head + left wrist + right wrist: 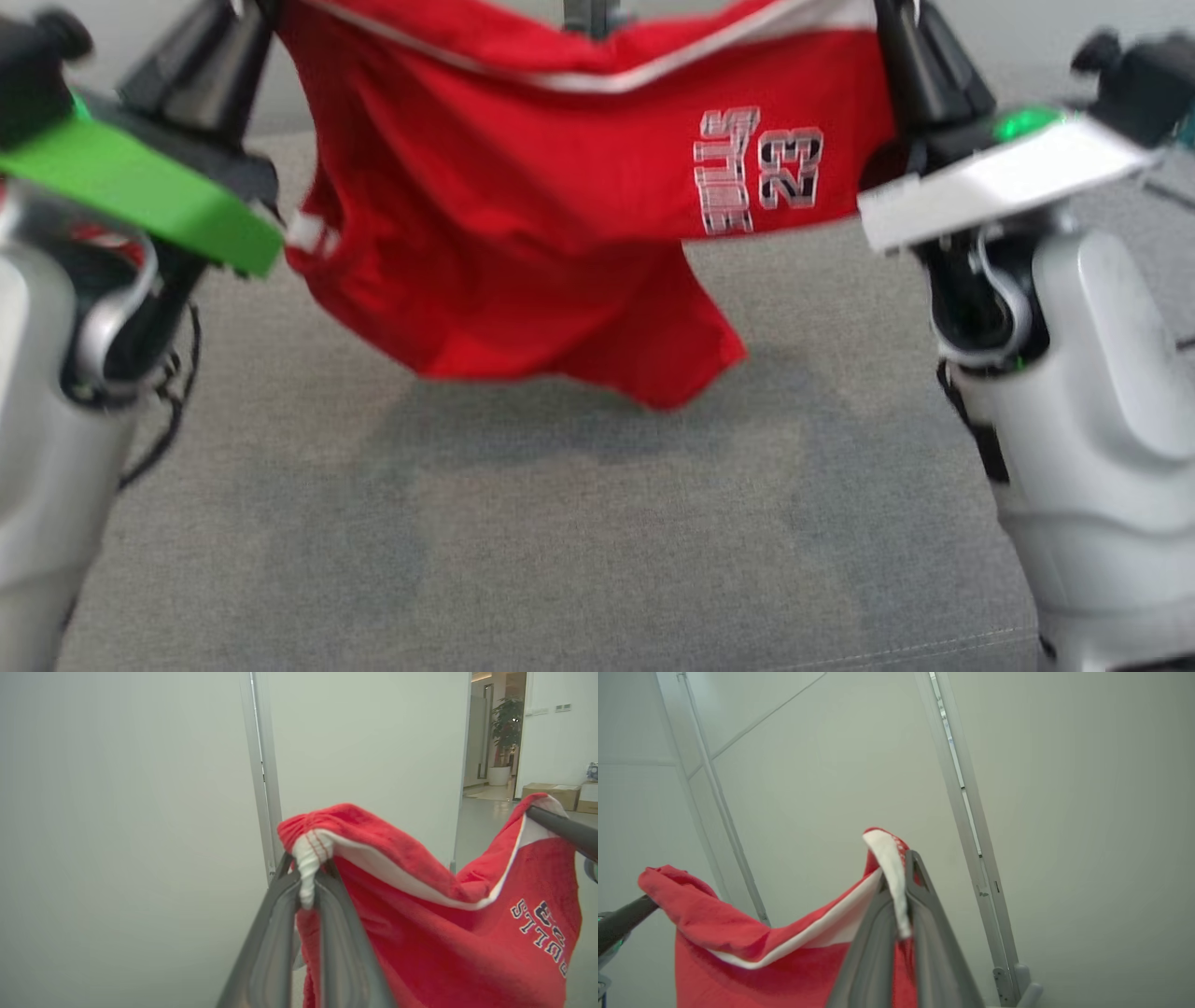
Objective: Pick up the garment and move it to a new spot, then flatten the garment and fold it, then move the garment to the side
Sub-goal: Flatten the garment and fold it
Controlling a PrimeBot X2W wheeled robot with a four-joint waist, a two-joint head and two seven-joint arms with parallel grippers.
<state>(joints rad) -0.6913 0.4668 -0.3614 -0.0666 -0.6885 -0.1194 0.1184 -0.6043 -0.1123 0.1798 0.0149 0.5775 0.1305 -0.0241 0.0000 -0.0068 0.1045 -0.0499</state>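
The garment (pixel 523 215) is red with white trim and a black number print, and it hangs in the air above the grey surface (pixel 560 541), stretched between my two arms. My left gripper (pixel 306 877) is shut on one white-trimmed edge of the garment (pixel 420 924), the cloth bunched between its fingertips. My right gripper (pixel 899 877) is shut on the other trimmed edge of the garment (pixel 738 952). In the head view both grippers rise past the top edge, the left one (pixel 215 56) at upper left and the right one (pixel 920 56) at upper right. The garment's lower part sags free.
A pale wall with metal frame strips (pixel 962 793) stands behind the garment. Through a doorway at the far right of the left wrist view are a potted plant (pixel 507 732) and cardboard boxes (pixel 553 794) on the floor.
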